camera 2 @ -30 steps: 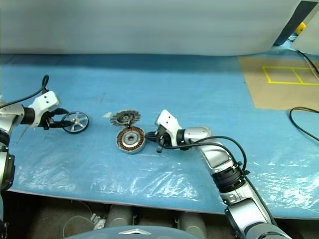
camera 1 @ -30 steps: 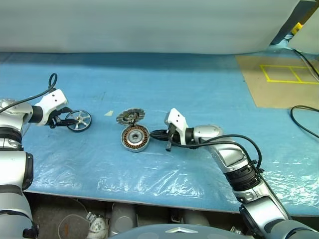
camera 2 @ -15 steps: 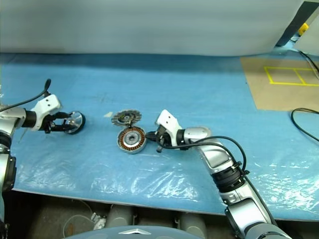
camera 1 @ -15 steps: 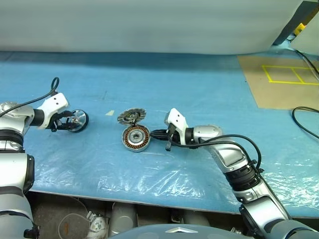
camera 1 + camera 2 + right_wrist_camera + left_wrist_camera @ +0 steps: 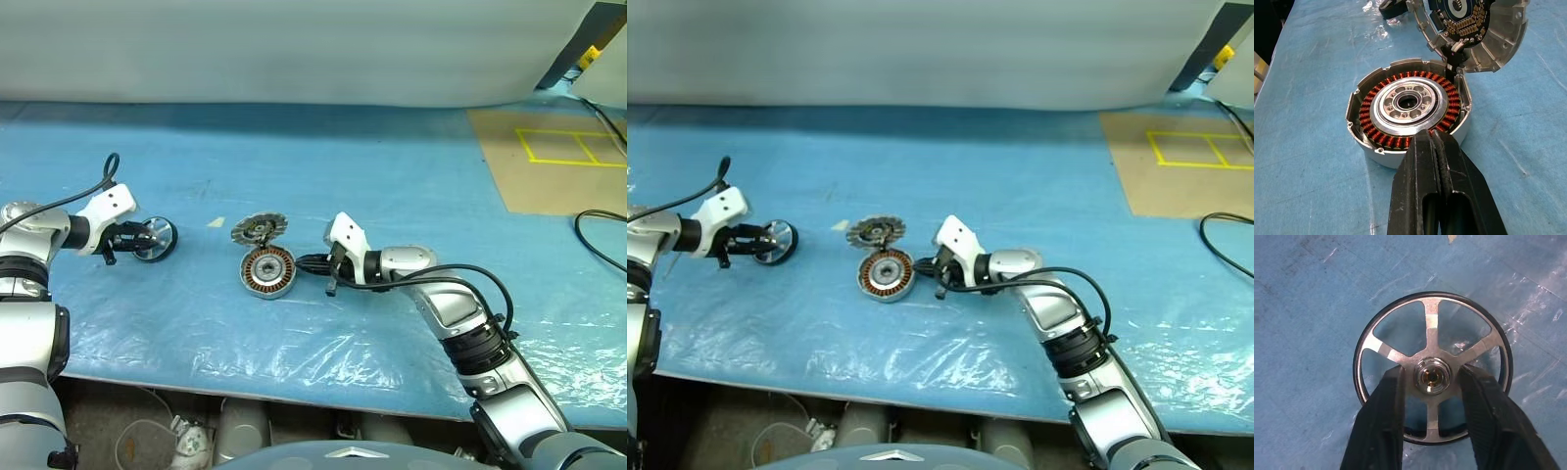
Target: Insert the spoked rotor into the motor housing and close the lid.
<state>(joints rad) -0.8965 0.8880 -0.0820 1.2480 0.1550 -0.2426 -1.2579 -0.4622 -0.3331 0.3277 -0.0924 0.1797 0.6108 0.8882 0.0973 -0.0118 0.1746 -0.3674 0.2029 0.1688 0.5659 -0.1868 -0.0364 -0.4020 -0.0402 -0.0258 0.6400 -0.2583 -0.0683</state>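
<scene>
Here the left gripper point(image 5: 1431, 382) straddles the central hub of the five-spoked rotor point(image 5: 1432, 333), a thin dark-rimmed ring at left of frame. The right gripper point(image 5: 1433, 142), fingers pressed together, touches the copper-wound motor housing point(image 5: 1408, 110); its ribbed lid point(image 5: 1476, 29) stands hinged open.

**A:** How much room have you got around the motor housing point(image 5: 266, 271)?

**B:** Your right claw point(image 5: 302, 262) sits shut against its right rim, so that side's blocked. The lid point(image 5: 259, 229) stands tilted open at the far edge, hinged on, so nothing gets in from behind either. The top is open, windings showing, and the near and left sides are free.

**A:** And over on the left?

**B:** Bare tabletop point(image 5: 392, 176) between the housing and the spoked rotor point(image 5: 156, 238), just a small scrap point(image 5: 214, 222) lying there. Your left claw point(image 5: 1431, 382) has its fingers either side of the rotor's hub.
</scene>
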